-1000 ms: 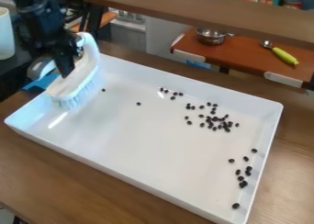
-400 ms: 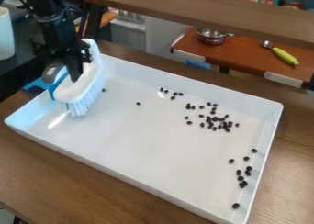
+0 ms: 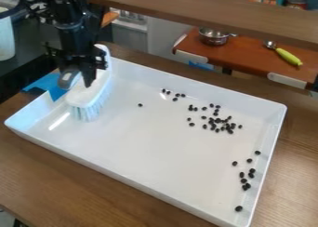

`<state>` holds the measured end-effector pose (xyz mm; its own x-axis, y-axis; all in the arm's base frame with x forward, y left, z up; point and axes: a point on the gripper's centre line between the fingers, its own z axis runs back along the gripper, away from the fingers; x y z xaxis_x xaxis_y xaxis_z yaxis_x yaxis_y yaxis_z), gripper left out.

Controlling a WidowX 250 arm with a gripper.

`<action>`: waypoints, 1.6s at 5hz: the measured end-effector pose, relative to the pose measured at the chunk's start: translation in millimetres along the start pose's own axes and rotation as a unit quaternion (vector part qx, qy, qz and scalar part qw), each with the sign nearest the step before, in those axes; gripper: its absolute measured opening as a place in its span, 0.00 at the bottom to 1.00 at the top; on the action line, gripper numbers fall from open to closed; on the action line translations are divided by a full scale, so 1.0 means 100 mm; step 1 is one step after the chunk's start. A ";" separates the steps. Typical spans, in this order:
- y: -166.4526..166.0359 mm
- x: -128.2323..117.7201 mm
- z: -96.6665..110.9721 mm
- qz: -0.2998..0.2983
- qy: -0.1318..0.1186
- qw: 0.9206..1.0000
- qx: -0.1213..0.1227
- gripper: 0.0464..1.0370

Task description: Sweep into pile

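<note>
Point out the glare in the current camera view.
Camera view: a bright streak of glare on the floor of the tray, at the brush's lower left; a smaller glint beside the farthest beans; highlights on the shiny pot.

The glossy white rectangular tray (image 3: 155, 147) holds small black oval pieces (image 3: 238, 208); the long bristled brush (image 3: 84, 95) is white, the flat wooden tabletop (image 3: 62, 184) brown (with darker grain).

Black arm (image 3: 69, 19), blocky segments, glossy highlights, dark cable (image 3: 23, 5) curving beside upper part, angular black gripper (image 3: 79, 81)
</note>
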<state>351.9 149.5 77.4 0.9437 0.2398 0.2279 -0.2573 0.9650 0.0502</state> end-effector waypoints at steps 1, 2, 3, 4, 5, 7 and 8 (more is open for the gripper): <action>-0.15 0.04 -0.04 -0.007 -0.002 1.000 0.017 0.45; -0.47 0.06 -0.06 -0.026 -0.002 0.999 0.023 0.45; -0.80 0.05 -0.06 -0.040 -0.002 0.999 0.017 0.45; -1.08 0.01 -0.05 -0.046 0.004 0.999 0.011 0.45; -1.42 -0.07 0.00 -0.057 0.015 0.998 -0.012 0.45; -1.94 -0.22 0.06 -0.070 0.060 0.995 -0.048 0.45; -2.14 -0.29 0.08 -0.085 0.069 0.992 -0.059 0.45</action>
<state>378.1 -64.8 67.9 0.9930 0.0761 0.0897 -0.0728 0.9966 -0.0397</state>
